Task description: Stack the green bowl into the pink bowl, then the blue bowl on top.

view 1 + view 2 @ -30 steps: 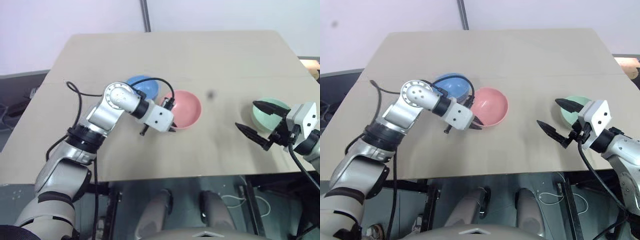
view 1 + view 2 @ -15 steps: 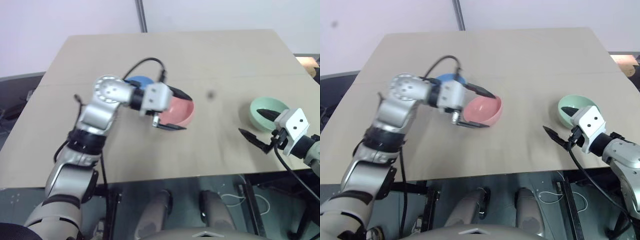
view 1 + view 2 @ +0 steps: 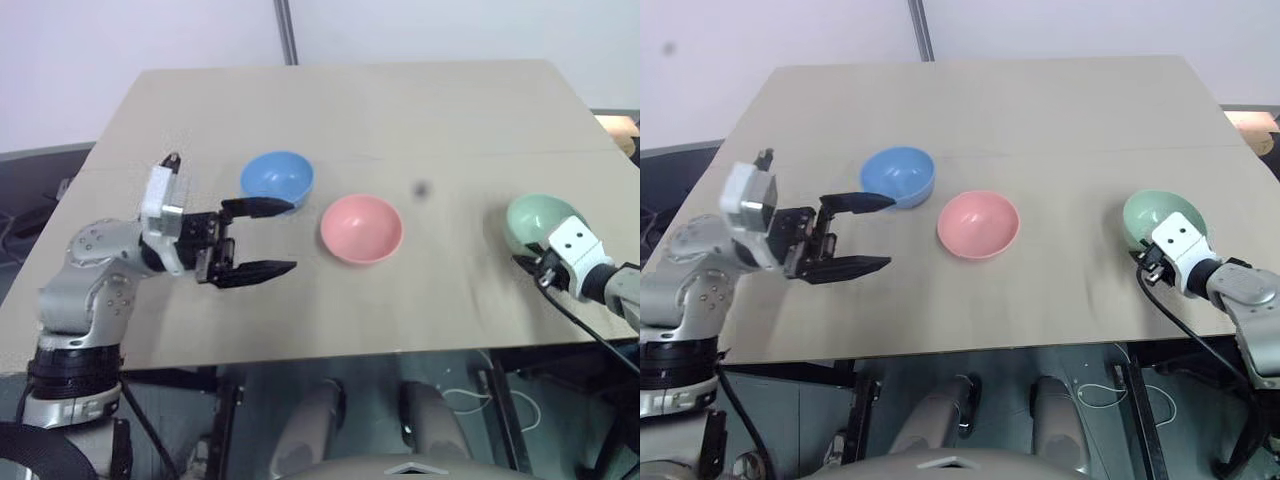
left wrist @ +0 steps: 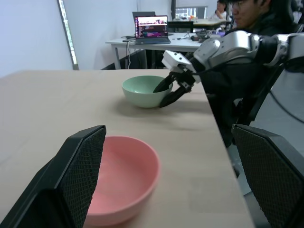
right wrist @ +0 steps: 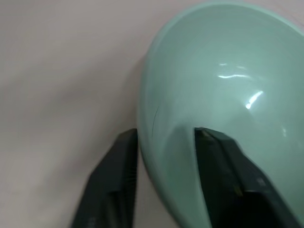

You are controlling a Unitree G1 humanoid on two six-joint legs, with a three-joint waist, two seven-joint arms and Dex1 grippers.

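**Right gripper closes around the green bowl's rim, not yet gripping it; left gripper stands wide open over bare table**

Left eye view: a pale wooden table (image 3: 400,110) fills most of the frame. The blue bowl (image 3: 277,177) sits upright left of centre, the pink bowl (image 3: 362,227) just below and to the right of it, the two near each other but apart. The green bowl (image 3: 540,222) lies near the right edge of the frame, tipped slightly, well apart from the pink one. The left gripper (image 3: 262,238) is at the left, its two black fingers spread wide and pointing toward the middle of the frame, nothing between them; the upper finger reaches the blue bowl's near rim, though contact cannot be told. The right gripper (image 3: 533,262) is at the lower right, against the green bowl's near rim.

Right eye view: the same layout, with all three bowls separate on the table.

Left wrist view: the two wide-set black fingers (image 4: 71,185) rise at the bottom corners. The pink bowl stands at lower left, between them and empty. Farther back, at centre, the right gripper straddles the green bowl's rim, one finger inside, one outside. A person (image 4: 256,19) sits at upper right, and a laptop (image 4: 152,28) stands on a desk behind.

Right wrist view: the green bowl's wall runs between the two narrow-set fingers (image 5: 114,185), which are still closing on it.
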